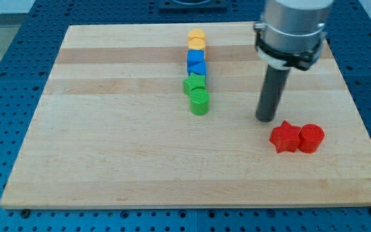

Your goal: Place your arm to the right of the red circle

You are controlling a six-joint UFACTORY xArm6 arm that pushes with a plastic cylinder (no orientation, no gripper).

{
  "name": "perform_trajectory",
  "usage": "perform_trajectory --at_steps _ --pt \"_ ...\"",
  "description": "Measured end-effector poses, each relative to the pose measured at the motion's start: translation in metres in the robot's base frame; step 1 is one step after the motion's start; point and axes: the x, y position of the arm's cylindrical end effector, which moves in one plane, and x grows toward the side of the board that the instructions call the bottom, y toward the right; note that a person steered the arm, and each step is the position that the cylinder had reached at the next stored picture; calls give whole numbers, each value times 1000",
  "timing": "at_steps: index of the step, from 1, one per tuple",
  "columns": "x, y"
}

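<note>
Standing upright over the pale, streaked wooden board (108, 154), the dark rod ends in my tip (266, 120), which sits just above and to the view's left of the red star block (285, 136). No gripper exists here, only the plain rod under a grey metal collar (288, 32). The red circle block (312, 138), a short cylinder, touches the star on its right side, near the board's right edge. Well apart, near top centre, a column runs downward: two yellow blocks (197, 39), two blue blocks (196, 63), a green block (194, 83) of unclear shape, and a green cylinder (199, 101). Blue perforated table (5, 77) surrounds the board.
</note>
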Motion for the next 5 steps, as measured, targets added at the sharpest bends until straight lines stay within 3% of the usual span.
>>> perform_trajectory --at_steps 3,5 --pt "23 104" --pt "57 107"
